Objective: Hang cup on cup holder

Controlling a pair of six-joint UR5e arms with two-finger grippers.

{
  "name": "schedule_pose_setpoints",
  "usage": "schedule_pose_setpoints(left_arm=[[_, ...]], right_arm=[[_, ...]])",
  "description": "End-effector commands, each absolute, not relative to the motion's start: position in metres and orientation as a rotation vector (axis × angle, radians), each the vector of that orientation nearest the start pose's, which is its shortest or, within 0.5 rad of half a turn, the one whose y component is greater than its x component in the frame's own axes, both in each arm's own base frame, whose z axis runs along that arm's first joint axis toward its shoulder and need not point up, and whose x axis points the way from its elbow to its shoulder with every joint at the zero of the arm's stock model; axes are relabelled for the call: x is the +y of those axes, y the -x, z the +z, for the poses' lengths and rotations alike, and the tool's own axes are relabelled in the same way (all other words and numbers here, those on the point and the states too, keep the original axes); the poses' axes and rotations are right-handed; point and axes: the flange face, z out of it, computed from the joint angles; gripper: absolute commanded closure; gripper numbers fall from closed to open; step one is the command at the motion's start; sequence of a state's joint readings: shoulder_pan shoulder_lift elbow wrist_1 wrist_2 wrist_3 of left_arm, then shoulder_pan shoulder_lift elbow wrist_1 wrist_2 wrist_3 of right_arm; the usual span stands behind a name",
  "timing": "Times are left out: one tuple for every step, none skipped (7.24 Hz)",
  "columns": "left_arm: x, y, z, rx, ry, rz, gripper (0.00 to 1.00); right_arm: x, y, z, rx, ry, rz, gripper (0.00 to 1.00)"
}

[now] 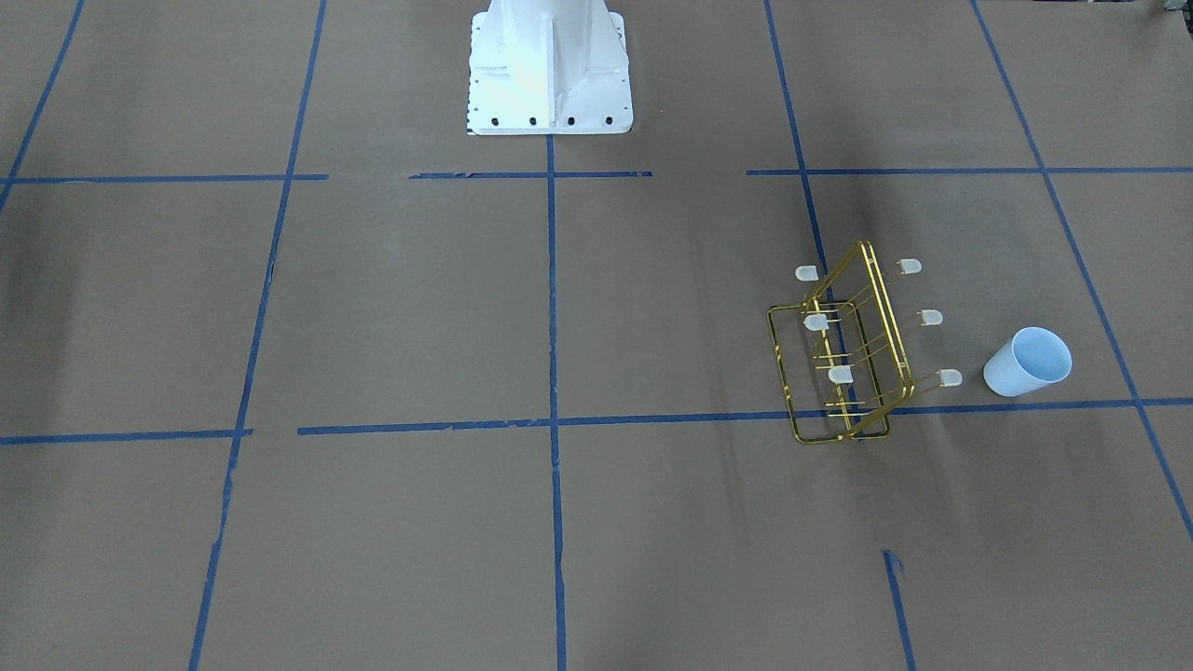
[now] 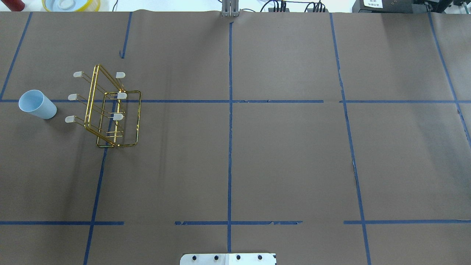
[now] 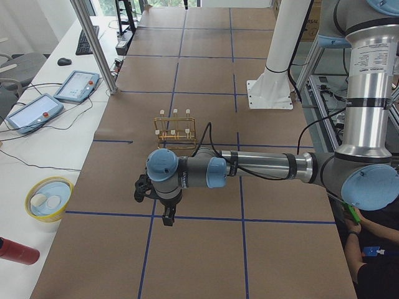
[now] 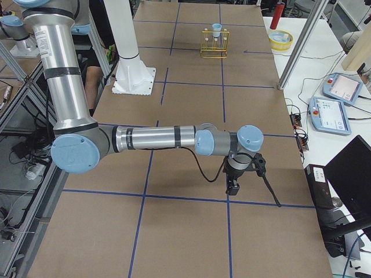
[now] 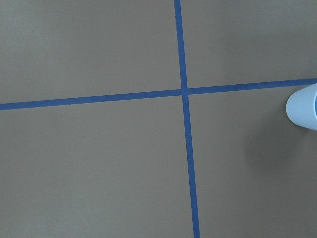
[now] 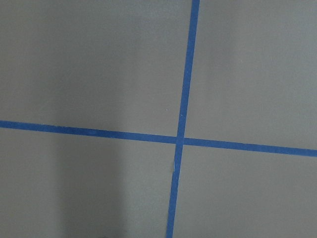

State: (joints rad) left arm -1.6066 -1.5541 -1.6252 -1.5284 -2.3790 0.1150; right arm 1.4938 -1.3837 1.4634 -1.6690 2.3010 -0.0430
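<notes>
The pale blue cup (image 1: 1027,362) stands upright on the brown table, mouth up, just beside the gold wire cup holder (image 1: 884,312). In the overhead view the cup (image 2: 36,104) is at the far left, with the holder (image 2: 92,95) to its right and nothing on the prongs. The cup's edge shows at the right border of the left wrist view (image 5: 303,106). My left gripper (image 3: 168,218) hangs over the table near the cup's spot and hides the cup there. My right gripper (image 4: 232,186) hangs far from both. I cannot tell whether either is open or shut.
A white post stands midway along one side of the table. A yellow bowl (image 3: 48,198) and a red object (image 3: 15,251) lie on the white bench past the table's edge. A metal post (image 3: 93,43) and tablets (image 3: 78,84) stand on that side.
</notes>
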Motion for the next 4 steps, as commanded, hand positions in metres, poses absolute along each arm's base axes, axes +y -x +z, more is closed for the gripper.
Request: schedule_pose_setpoints(left_arm=[[-0.483,0.078,0.639,0.806,-0.062,0.078,0.00],[-0.485,0.079,0.635,0.811,-0.075,0.081,0.00],[-0.485,0.079,0.633,0.813,-0.079,0.081,0.00],[-0.490,0.079,0.626,0.813,-0.089,0.086,0.00]], right_arm=[[-0.572,-0.023,0.625,-0.730,0.030,-0.108,0.00],[-0.572,-0.022,0.625,-0.730,0.030,-0.109,0.00],[-0.572,-0.022,0.625,-0.730,0.030,-0.109,0.00],[-0.572,-0.023,0.625,-0.730,0.030,-0.108,0.00]])
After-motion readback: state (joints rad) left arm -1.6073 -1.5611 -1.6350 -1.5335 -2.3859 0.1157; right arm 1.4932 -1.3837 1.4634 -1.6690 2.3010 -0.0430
